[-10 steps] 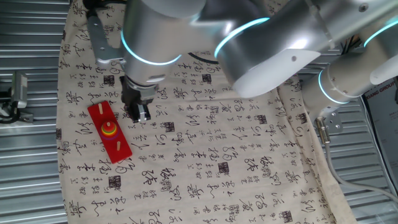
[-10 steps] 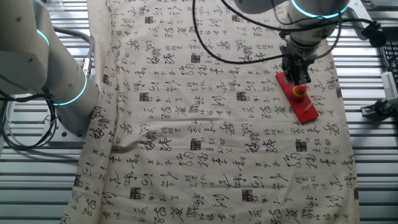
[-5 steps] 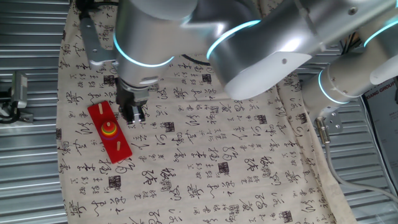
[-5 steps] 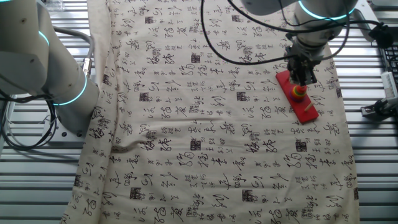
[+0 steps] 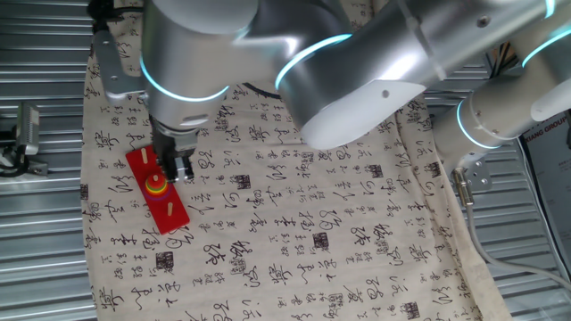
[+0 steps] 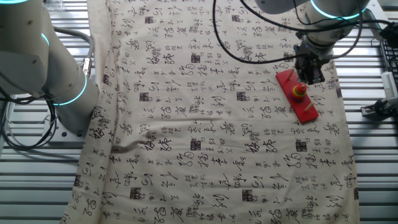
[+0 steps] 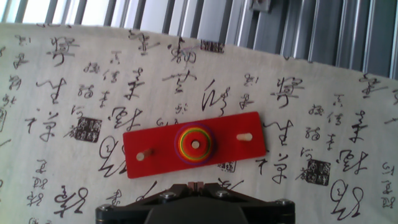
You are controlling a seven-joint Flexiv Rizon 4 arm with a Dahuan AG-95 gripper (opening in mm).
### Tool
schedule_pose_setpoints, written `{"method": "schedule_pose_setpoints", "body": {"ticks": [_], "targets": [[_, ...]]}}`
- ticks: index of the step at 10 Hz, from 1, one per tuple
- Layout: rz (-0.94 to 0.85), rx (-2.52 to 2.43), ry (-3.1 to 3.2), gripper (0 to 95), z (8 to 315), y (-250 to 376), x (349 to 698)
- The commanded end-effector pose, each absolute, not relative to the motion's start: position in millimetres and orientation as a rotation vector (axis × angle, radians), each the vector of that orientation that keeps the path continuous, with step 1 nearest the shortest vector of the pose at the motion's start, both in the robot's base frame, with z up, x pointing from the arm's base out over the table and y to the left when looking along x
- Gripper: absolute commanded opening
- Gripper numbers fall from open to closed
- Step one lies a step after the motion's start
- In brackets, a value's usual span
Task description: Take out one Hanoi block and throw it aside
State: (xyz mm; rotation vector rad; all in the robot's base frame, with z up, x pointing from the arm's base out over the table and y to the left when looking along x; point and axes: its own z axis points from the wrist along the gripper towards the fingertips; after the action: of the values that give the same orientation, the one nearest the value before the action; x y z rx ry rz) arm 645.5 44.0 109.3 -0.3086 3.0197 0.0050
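Note:
The long red board [image 7: 161, 149] lies on the printed cloth with a stack of coloured rings on its middle peg. The Hanoi block [image 7: 201, 148], a tiny red disc, tops that stack, above a wider yellow ring. Both end pegs are bare. My gripper [image 7: 196, 184] shows at the bottom edge of the hand view, jaws together and holding nothing, just short of the board's near edge. In one fixed view the gripper [image 5: 175, 167] hangs right beside the stack [image 5: 156, 185]. In the other fixed view the gripper [image 6: 311, 76] is just beside the stack [image 6: 300, 92].
The cloth [image 5: 339, 232] with black calligraphy covers the table. Ribbed metal [image 5: 40, 223] lies beyond its edges. A second arm's base [image 6: 68, 93] stands at the cloth's left side in the other fixed view. A small metal fixture [image 5: 27, 129] sits off the cloth.
The gripper has moved across the cloth toward the red board, from a little way off to right beside the ring stack. The board and rings have not moved.

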Motion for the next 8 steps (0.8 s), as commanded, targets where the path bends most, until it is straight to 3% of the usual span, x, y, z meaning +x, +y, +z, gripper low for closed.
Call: {"method": "schedule_pose_setpoints", "body": {"ticks": [1, 8], "targets": [[0.005, -0.304, 3.022, 0.0, 110.1, 44.4, 646.7], [-0.007, -0.314, 3.034, 0.0, 109.3, 44.6, 647.7]]}}
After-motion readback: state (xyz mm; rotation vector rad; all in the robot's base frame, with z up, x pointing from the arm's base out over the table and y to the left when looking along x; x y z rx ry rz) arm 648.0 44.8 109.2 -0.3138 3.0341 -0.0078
